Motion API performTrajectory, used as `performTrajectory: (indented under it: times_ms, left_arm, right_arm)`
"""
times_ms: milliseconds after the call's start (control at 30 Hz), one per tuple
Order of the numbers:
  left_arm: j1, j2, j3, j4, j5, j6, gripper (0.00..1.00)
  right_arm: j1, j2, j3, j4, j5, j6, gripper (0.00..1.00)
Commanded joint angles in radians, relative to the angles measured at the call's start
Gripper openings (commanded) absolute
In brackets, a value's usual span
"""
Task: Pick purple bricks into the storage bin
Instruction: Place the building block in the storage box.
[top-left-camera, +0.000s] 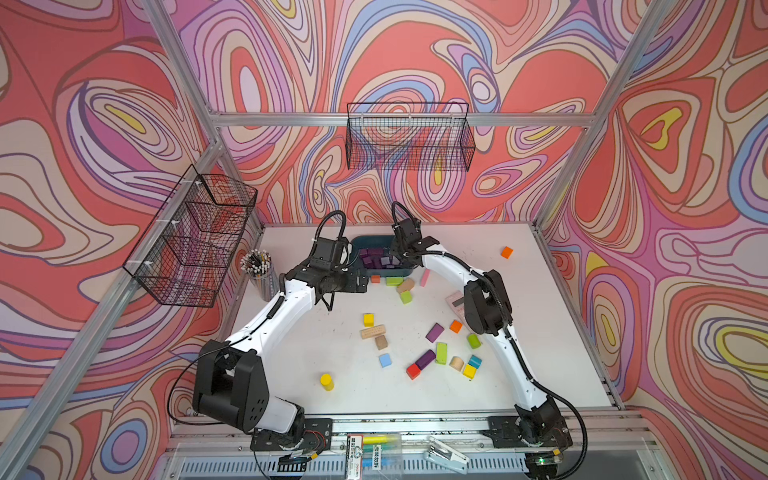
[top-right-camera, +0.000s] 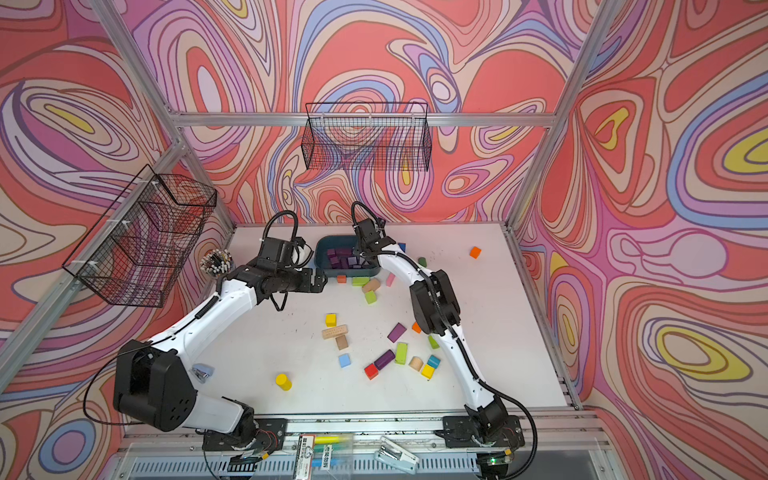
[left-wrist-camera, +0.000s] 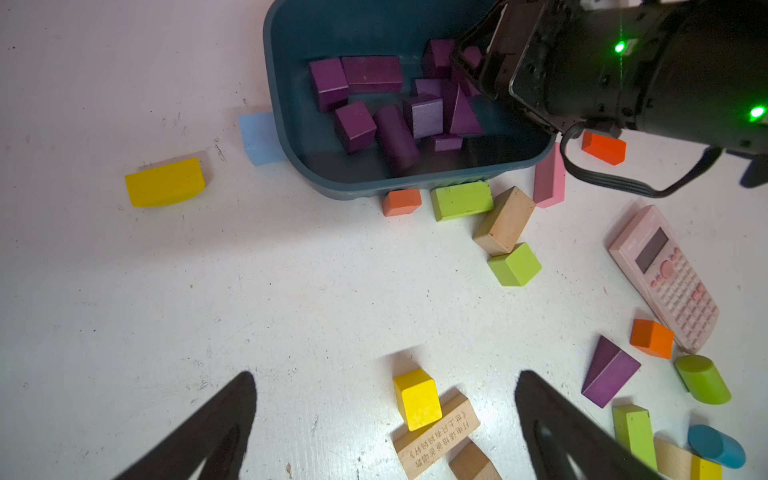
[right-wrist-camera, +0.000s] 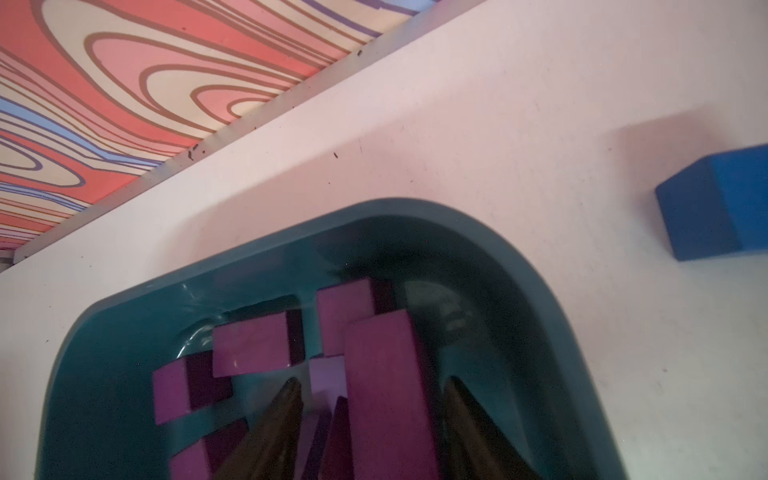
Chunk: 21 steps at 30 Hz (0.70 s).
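The storage bin (top-left-camera: 365, 240) (top-right-camera: 322, 253) (left-wrist-camera: 291, 62) sits at the back middle of the table and holds several purple bricks (top-left-camera: 376, 259) (top-right-camera: 340, 262) (left-wrist-camera: 395, 104). My right gripper (right-wrist-camera: 374, 380) (top-left-camera: 399, 259) reaches down into the bin, open, with a purple bar (right-wrist-camera: 386, 395) standing between its fingers and a gap on one side. My left gripper (left-wrist-camera: 386, 377) (top-left-camera: 361, 282) hovers open and holds nothing, just in front of the bin. A purple wedge (top-left-camera: 434, 332) (left-wrist-camera: 609, 376) and a purple bar (top-left-camera: 426, 359) (top-right-camera: 384, 359) lie on the table further forward.
Orange, green, tan and pink blocks (left-wrist-camera: 461, 199) crowd the bin's front wall. A pink calculator (left-wrist-camera: 665, 278) lies to the right, a blue cube (right-wrist-camera: 719, 203) to the right of the bin, a pencil cup (top-left-camera: 259, 270) at the left. A yellow cube (left-wrist-camera: 417, 399) rests just behind a printed plank.
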Motion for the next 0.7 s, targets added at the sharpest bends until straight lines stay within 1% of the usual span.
performTrajectory:
  times_ms: [0, 367, 667]
  left_arm:
    - [0.004, -0.004, 0.013, -0.015, 0.009, 0.008, 1.00]
    - [0.004, -0.006, 0.015, -0.021, -0.001, 0.005, 1.00]
    - [0.004, -0.008, 0.026, -0.039, -0.018, -0.006, 1.00]
  right_arm:
    - [-0.004, -0.041, 0.020, 0.027, -0.009, 0.022, 0.58]
    - [-0.004, -0.141, -0.036, 0.092, -0.028, 0.122, 0.58]
    - [-0.004, -0.235, -0.076, 0.065, -0.025, 0.175, 0.56]
